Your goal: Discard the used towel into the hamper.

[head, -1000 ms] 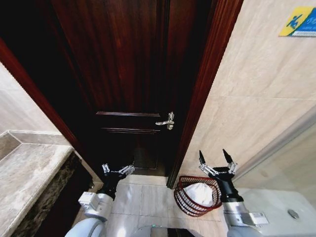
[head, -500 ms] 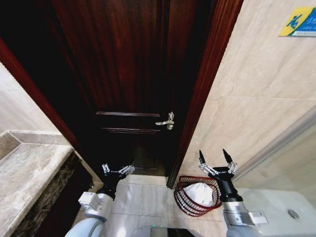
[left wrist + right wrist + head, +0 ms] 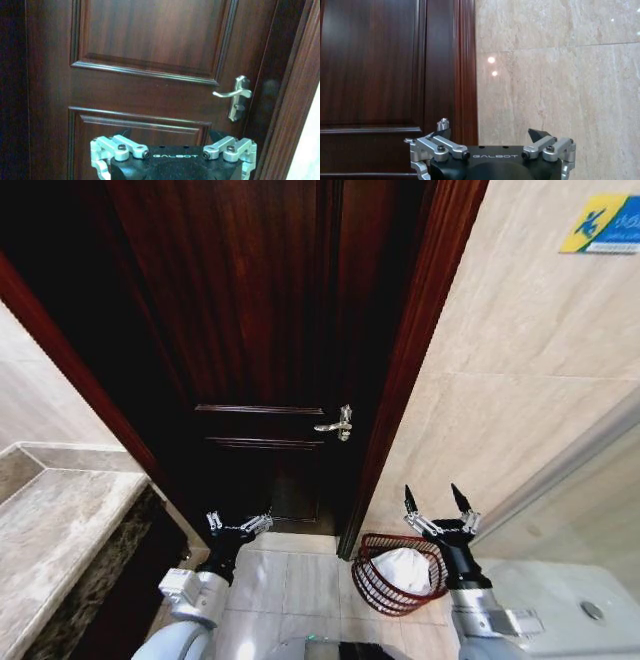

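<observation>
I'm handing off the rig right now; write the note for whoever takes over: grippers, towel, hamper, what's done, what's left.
Right gripper: open, empty, raised well above the hamper, pointing at the wall.
Left gripper: open, empty, low in front of the dark wooden door.
Hamper: on the tiled floor by the door frame, beside the right arm.
Towel: white, lying inside the hamper.
Done: towel is in the hamper and released.
Left: nothing on the towel itself; judging by this, the right arm is already clear.
</observation>
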`<state>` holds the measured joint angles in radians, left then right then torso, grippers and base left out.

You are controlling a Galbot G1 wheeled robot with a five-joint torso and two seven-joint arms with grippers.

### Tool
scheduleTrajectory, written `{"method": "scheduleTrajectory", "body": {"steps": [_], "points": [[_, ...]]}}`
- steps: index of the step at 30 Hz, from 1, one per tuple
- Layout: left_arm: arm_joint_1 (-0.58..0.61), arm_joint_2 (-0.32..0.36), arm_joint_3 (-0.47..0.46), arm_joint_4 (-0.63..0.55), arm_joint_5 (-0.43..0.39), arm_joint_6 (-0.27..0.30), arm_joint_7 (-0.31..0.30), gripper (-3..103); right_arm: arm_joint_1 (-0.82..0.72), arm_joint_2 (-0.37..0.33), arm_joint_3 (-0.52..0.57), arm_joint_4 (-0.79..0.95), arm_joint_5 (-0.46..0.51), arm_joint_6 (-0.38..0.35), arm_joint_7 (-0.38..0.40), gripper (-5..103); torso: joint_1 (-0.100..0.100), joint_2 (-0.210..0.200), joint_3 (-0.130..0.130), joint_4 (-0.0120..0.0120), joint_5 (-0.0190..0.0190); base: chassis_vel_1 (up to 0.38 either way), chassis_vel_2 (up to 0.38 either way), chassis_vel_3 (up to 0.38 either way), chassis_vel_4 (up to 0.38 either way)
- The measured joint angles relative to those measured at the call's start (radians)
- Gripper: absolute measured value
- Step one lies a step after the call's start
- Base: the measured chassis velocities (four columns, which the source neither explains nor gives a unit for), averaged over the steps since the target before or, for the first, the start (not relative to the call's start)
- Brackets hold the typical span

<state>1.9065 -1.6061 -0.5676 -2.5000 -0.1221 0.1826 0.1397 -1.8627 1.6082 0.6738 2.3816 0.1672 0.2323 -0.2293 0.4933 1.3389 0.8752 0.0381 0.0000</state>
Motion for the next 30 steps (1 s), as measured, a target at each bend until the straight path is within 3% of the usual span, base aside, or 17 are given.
{"method": "scheduleTrajectory", "body": {"steps": [30], "points": [[0.0, 0.0, 0.0, 0.0, 0.0, 0.0, 0.0, 100, -0.016, 0.0, -0.006, 0.013, 0.0, 0.02, -0.028, 100, 0.0, 0.0, 0.0, 0.0, 0.0, 0.049, -0.048, -0.049, 0.043]]}}
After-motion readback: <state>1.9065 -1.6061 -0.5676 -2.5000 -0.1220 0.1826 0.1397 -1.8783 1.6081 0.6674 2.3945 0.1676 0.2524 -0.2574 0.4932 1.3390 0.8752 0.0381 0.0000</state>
